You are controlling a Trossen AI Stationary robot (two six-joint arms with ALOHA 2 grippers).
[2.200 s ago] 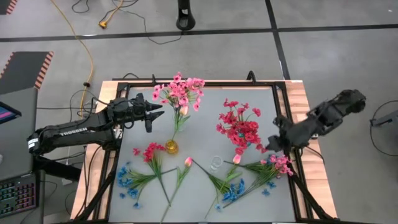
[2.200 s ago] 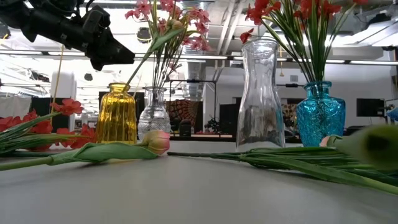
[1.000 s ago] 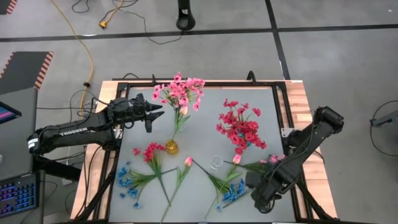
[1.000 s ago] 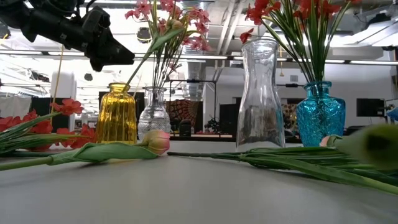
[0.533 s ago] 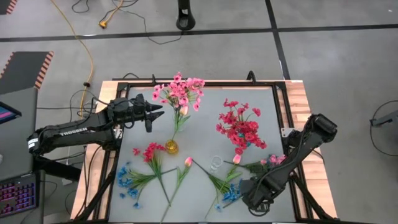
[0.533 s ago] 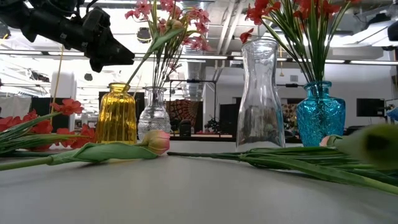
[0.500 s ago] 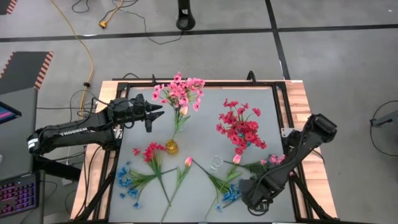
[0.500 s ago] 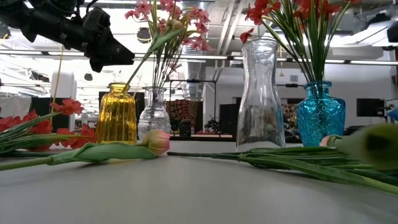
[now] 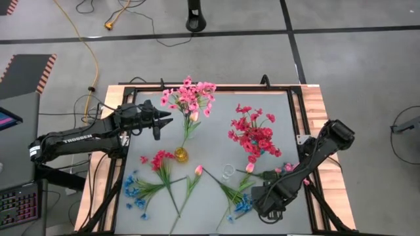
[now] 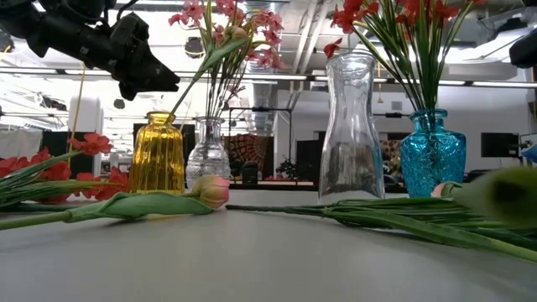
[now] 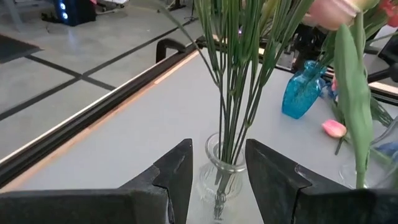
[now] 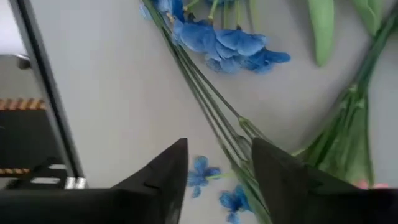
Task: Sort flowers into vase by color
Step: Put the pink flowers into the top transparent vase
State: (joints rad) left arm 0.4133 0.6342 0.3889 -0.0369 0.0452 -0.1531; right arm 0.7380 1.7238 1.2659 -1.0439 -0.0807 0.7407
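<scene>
Pink flowers (image 9: 190, 97) stand in a small clear vase (image 11: 219, 180), red ones (image 9: 252, 134) in a blue vase (image 10: 432, 155). A yellow vase (image 9: 180, 155) and a tall clear vase (image 9: 228, 172) stand mid-table. Loose red (image 9: 157, 160), blue (image 9: 134, 190) and pink (image 9: 292, 170) sprigs and a pink tulip (image 9: 197, 172) lie flat on the table. My right gripper (image 12: 219, 142) is open and points down over the stems (image 12: 214, 115) of blue sprigs (image 9: 244, 204) near the front edge, apart from them. My left gripper (image 9: 164, 121) waits open at the far left, level, facing the pink bunch.
A black frame (image 9: 298, 98) rims the grey tabletop, with wooden borders outside it. Green leaves and stems (image 12: 357, 118) spread beside the blue sprigs. A tulip (image 10: 159, 201) lies in front of the vases in the low view. Bare tabletop lies near the front edge (image 9: 203, 216).
My right gripper has moved down and toward the front, over the blue sprigs near the front edge. The flowers and vases have stayed where they were.
</scene>
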